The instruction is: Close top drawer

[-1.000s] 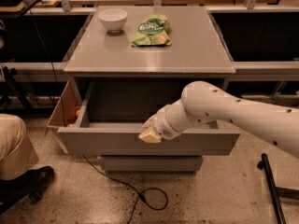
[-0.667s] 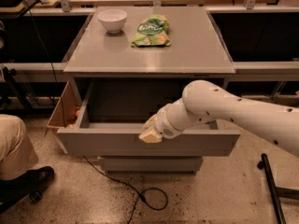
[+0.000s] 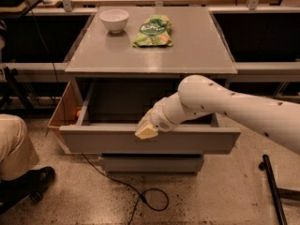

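Note:
The top drawer [image 3: 112, 139] is pulled far out of the grey cabinet, its flat grey front panel running nearly the cabinet's full width. Its inside is dark and grey. My white arm comes in from the right and reaches over the drawer. My gripper [image 3: 146, 130] rests at the top edge of the front panel, a little left of its middle, touching or just above it. A narrower grey drawer front [image 3: 150, 164] sits below, closed.
On the cabinet top [image 3: 197, 50] stand a white bowl [image 3: 114, 19] and a green snack bag [image 3: 153, 31]. A cardboard box [image 3: 63, 114] is at the cabinet's left. A person's knee and shoe [image 3: 18, 163] are at the left. A black cable [image 3: 140, 196] lies on the floor.

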Robot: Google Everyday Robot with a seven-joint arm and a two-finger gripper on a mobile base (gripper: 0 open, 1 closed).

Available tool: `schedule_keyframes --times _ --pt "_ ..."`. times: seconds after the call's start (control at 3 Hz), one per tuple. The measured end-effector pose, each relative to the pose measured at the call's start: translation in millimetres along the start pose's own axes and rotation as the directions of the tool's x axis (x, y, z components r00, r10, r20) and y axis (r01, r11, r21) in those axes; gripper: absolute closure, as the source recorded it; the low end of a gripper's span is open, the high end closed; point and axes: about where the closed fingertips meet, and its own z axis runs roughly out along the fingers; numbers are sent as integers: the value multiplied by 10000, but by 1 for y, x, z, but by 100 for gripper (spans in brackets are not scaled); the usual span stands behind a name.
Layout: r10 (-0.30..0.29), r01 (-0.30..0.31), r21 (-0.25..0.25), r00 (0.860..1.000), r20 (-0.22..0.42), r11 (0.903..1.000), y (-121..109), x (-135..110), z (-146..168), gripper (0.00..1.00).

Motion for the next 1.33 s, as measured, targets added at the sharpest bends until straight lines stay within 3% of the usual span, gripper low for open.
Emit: schedule_keyframes --times 0.33,0.67,1.0,1.33 --pt "-385 374 307 9986 372 9988 -23 -30 8 23" --pt "-788 742 626 9941 748 9953 -43 -61 13 100" --pt "-958 892 752 9914 893 9932 -47 -71 15 100" --pt "-956 884 729 9902 1021 9934 -37 -69 17 100"
